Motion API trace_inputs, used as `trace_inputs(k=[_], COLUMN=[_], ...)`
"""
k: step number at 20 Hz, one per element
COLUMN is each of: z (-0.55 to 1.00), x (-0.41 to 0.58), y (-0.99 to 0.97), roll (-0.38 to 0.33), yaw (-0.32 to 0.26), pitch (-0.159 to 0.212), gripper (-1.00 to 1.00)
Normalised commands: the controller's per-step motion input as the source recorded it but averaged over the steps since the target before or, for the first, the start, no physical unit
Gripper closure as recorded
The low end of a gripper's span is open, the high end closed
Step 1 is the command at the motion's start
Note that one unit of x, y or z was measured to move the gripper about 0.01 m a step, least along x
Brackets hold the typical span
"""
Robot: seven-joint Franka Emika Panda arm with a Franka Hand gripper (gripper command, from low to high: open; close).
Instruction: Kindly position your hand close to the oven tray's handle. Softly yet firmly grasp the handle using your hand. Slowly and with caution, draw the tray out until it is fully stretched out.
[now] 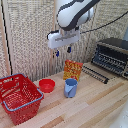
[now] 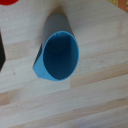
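The approach step is in hand: the end effector (image 1: 62, 51), fingers spread and empty, is hung above the cup (image 1: 70, 88); travel toward the handle (image 1: 95, 73) at the surface's far corner is needed.

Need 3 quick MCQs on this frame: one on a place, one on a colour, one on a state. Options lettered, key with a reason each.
1. Where is the gripper?
A. Above the blue cup
B. On the tray handle
C. Inside the red basket

2. What colour is the bowl beside the blue cup?
A. Green
B. Red
C. White

3. How does the oven tray stand?
A. Lying in the basket
B. Held by the gripper
C. Drawn out in front of the oven, untouched

Key: 1 A, the wrist view looks straight down into the cup. 2 B, it is red like the basket. 3 C, the rack juts out at the oven's front, gripper far off.
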Motion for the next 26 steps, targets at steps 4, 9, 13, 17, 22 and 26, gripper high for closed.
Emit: trace_inputs(k=[4, 9, 13, 17, 22, 26], z=[0.15, 0.08, 0.00, 0.00, 0.00, 0.00], x=[0.000, 0.015, 0.228, 0.334, 0.206, 0.042], y=[-0.04, -0.06, -0.18, -0.12, -0.21, -0.32], roll=[-0.325, -0.336, -0.274, -0.275, -0.273, -0.302], yaw=[0.141, 0.127, 0.115, 0.128, 0.122, 0.060], pitch=[0.000, -0.005, -0.046, -0.066, -0.079, 0.007], gripper=[-1.00, -1.00, -1.00, -1.00, -1.00, -1.00])
